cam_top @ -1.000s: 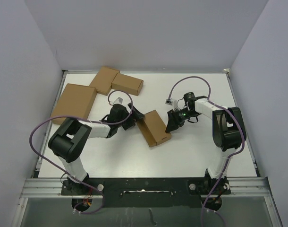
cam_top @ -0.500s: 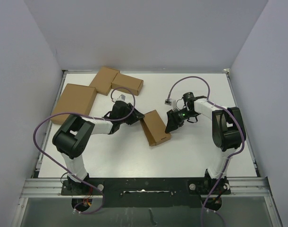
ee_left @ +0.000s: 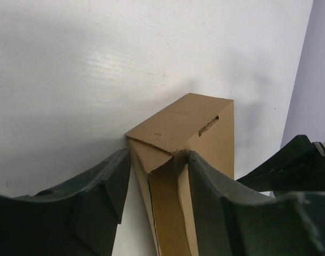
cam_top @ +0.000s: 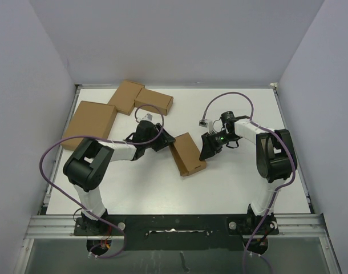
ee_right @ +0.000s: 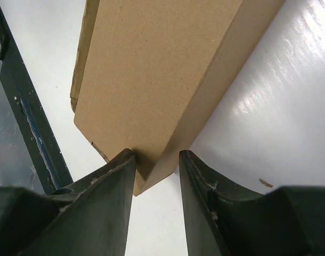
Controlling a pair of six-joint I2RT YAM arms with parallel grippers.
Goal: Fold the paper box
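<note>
- The paper box [cam_top: 187, 154] is held tilted over the white table [cam_top: 237, 185], about mid-table between the two arms. It is folded up into a small rectangular carton.
- Its left long side is still open, so part of its inside shows. In the left wrist view the flap at the gripped end is creased and not quite flush, and a narrow slot shows in the top face.
- Long axis: from far-left to near-right in the top view — closer to near-far than to side-to-side.
- The left gripper [ee_left: 158, 156] is clenched on the box's far-left end, with one finger [ee_left: 101, 186] at each broad face.
- The right gripper [ee_right: 157, 153] grasps the box at its right long side, towards the near-right corner. Its fingertips [ee_right: 120, 176] pinch the box's thickness, and that corner sits between them.
- So the box bridges the two grippers — one at each end of its length.
- A larger flat carton [cam_top: 91, 123] and a pair of small cartons [cam_top: 141, 98] lie at the far left, well apart from the box.
</note>
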